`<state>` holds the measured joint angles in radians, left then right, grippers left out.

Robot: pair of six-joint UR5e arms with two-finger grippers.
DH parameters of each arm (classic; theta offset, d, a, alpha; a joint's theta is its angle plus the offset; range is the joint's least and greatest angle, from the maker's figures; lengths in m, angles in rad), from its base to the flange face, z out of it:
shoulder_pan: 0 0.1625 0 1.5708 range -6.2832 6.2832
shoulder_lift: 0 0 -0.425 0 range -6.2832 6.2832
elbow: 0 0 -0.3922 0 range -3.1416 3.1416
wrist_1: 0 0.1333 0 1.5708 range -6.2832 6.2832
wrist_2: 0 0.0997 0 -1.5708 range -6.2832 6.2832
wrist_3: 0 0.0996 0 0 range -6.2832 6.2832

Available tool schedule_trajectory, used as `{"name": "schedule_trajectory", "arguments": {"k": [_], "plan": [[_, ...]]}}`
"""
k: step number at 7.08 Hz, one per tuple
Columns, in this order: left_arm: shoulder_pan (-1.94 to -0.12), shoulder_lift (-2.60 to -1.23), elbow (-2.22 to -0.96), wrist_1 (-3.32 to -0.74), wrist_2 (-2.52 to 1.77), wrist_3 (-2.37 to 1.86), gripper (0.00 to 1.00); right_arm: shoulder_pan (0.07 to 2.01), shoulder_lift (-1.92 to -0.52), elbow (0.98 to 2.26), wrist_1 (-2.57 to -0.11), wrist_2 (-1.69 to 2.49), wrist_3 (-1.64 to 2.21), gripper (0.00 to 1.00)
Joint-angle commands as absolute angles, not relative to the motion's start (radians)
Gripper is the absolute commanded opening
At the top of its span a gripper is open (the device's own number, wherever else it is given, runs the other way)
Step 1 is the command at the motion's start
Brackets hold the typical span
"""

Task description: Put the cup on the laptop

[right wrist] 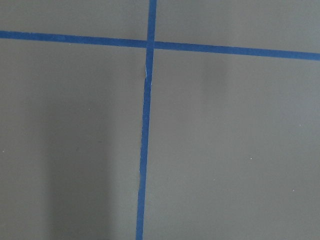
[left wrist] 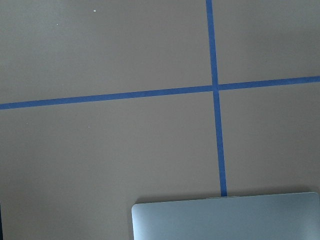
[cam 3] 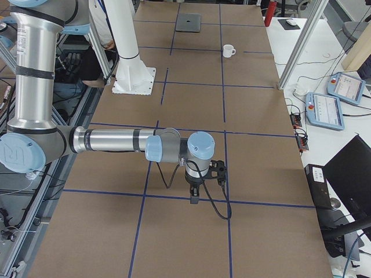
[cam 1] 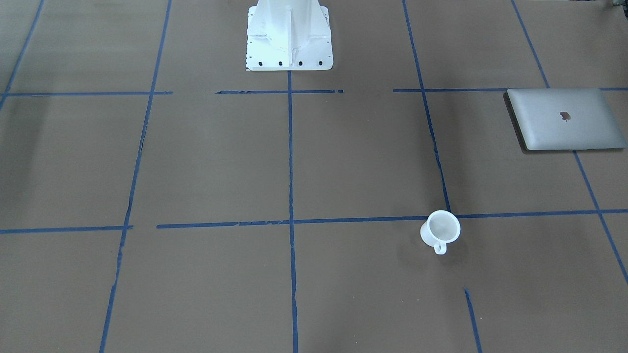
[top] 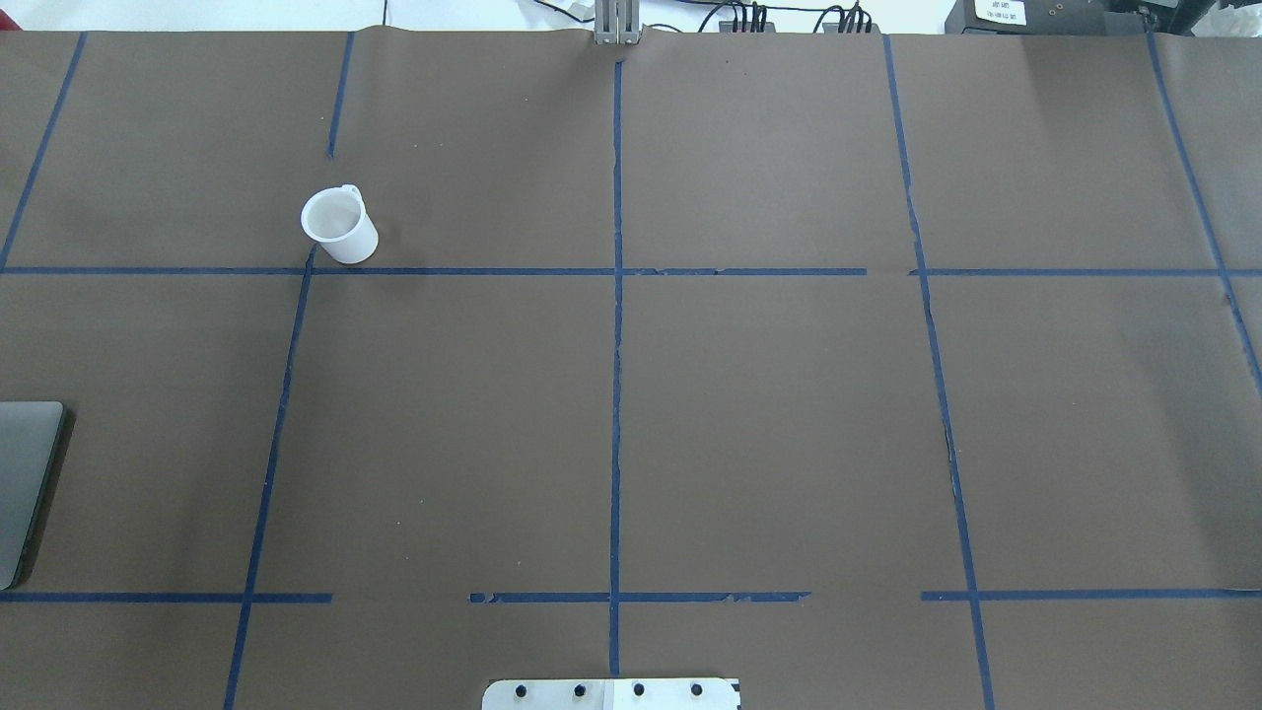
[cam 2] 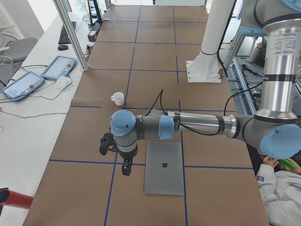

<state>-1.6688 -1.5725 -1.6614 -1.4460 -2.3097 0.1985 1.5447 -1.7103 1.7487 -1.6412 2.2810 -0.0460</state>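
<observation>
The white cup (cam 1: 440,230) stands upright on the brown table, handle towards the operators' side; it also shows in the overhead view (top: 338,227) and both side views (cam 2: 117,98) (cam 3: 228,51). The closed silver laptop (cam 1: 564,119) lies flat at the table's left end (top: 25,483) (cam 2: 164,167) (cam 3: 188,22); its edge shows in the left wrist view (left wrist: 225,217). My left gripper (cam 2: 125,167) hangs above the table just beside the laptop, far from the cup. My right gripper (cam 3: 195,198) hangs over bare table at the other end. I cannot tell whether either is open or shut.
The white robot pedestal (cam 1: 288,34) stands at the table's robot side. An aluminium post (cam 2: 70,33) and teach pendants (cam 2: 59,67) (cam 3: 324,109) stand along the operators' side. A person (cam 2: 282,188) sits near the robot's base. Blue tape lines cross the table.
</observation>
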Motion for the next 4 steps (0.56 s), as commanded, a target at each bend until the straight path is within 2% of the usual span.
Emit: {"name": "schedule_trajectory", "arguments": {"k": [1,3,4], "plan": [[-1.664,-1.578,-1.664,-1.447,-2.362,0.193,1.00,1.545,-1.710,1.749,-1.640,2.281,-0.046,1.00],[-1.660,-1.530,-1.652,-1.471,-2.364,0.198,1.00,1.545,-1.710,1.749,-1.640,2.281,-0.046,1.00],[-1.648,-1.520,-1.658,-1.588,-2.384,0.193,1.00,1.545,-1.710,1.749,-1.641,2.281,-0.046,1.00]]}}
